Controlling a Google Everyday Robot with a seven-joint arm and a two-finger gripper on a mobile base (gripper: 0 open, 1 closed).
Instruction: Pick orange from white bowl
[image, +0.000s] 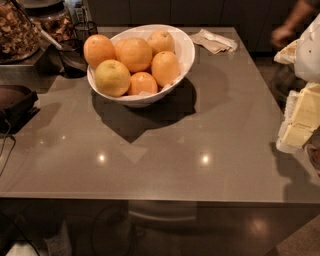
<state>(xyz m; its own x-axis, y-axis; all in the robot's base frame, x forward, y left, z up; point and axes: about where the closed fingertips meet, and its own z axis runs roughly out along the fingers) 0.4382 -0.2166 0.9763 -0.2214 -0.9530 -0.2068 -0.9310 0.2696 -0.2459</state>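
The white bowl (182, 50) stands at the back middle of the grey table (165, 150), piled with several round fruits. The orange (135, 54), the largest, sits in the middle of the pile. A yellowish-green fruit (112, 77) lies at the front left and a small deep-orange fruit (143, 82) at the front. My gripper (300, 117), pale yellow and white, is at the right edge of the view. It is level with the table's right side, well to the right of the bowl and apart from it.
A crumpled napkin (215, 41) lies behind the bowl to the right. A black ladle-like thing (70, 59), a dark cup (85, 30) and a jar of nuts (17, 27) stand at the back left. A black device (15, 102) sits at the left edge. A person's hand (284, 35) is at the back right.
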